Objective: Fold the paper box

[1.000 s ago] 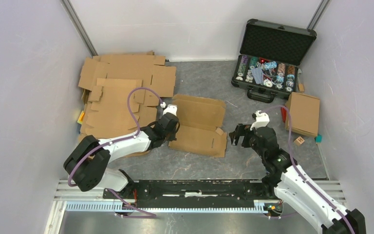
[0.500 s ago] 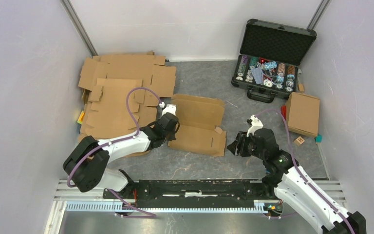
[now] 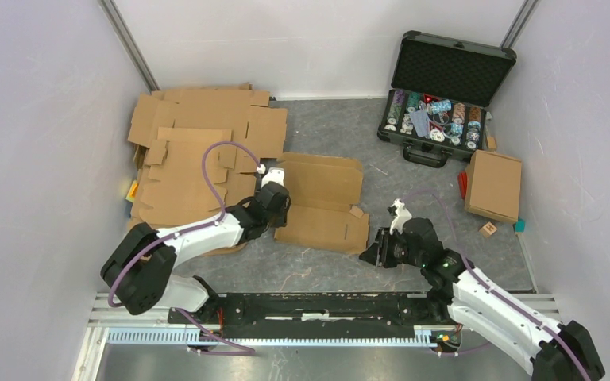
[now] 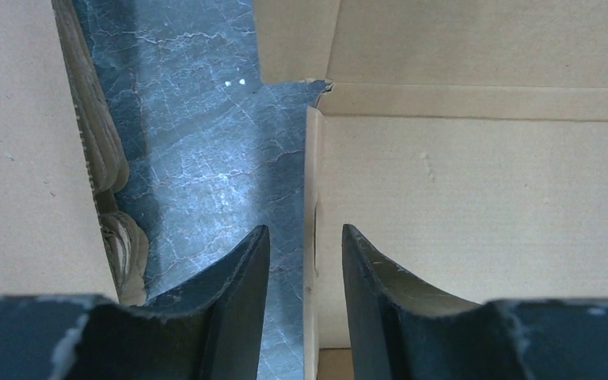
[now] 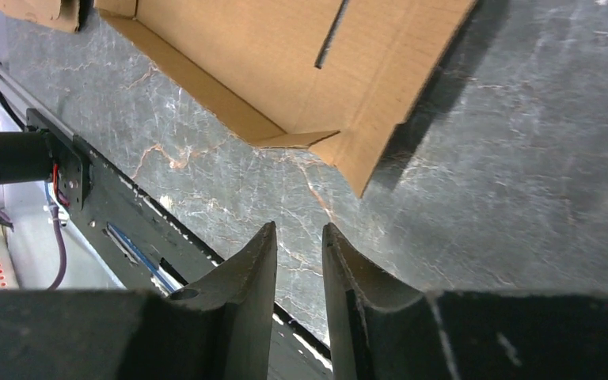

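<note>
Grey counter (image 3: 318, 270) holds the paper box (image 3: 322, 202) in the middle of the frame. Left hand (image 4: 305, 237) is spread, with the box's left edge between its fingers. Right hand (image 5: 299, 233) has its fingers a little apart, pinching nothing, near the box's lower right corner.

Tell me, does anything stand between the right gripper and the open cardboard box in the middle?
Nothing visible does. Only bare table lies between the right gripper and the near corner of the cardboard box. The jaws stand apart and hold nothing.
</note>
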You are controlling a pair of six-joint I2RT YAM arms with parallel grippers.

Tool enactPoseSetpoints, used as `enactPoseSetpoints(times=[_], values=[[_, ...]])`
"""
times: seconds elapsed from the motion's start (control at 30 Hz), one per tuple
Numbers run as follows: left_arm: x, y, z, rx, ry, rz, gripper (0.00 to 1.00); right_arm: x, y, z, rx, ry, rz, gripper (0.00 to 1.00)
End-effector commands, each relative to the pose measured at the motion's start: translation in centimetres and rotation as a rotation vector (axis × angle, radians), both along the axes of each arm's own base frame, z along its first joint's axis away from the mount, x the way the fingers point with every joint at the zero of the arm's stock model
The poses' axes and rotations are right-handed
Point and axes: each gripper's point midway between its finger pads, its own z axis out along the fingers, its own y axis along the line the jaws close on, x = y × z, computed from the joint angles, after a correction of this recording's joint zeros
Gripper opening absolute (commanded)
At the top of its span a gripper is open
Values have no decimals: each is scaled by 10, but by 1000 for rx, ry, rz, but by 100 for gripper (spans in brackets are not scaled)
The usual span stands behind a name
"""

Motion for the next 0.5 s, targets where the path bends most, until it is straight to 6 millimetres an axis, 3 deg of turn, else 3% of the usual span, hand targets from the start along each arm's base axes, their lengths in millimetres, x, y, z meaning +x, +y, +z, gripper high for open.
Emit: enactPoseSetpoints(times=[0.0,0.17,0.2,0.47], values=[[8,0,7,-51,-16,39,46,6,16,12,47,-45,14,33],[9,2,9,-61,-8,47,45,8,18,9,32,-56,-7,30],[8,4,1,-46,14,50,45,8,20,10,40,-61,-4,28],[8,1,-3,-76,38,38,46,14,20,19,52,-115,-30,26]])
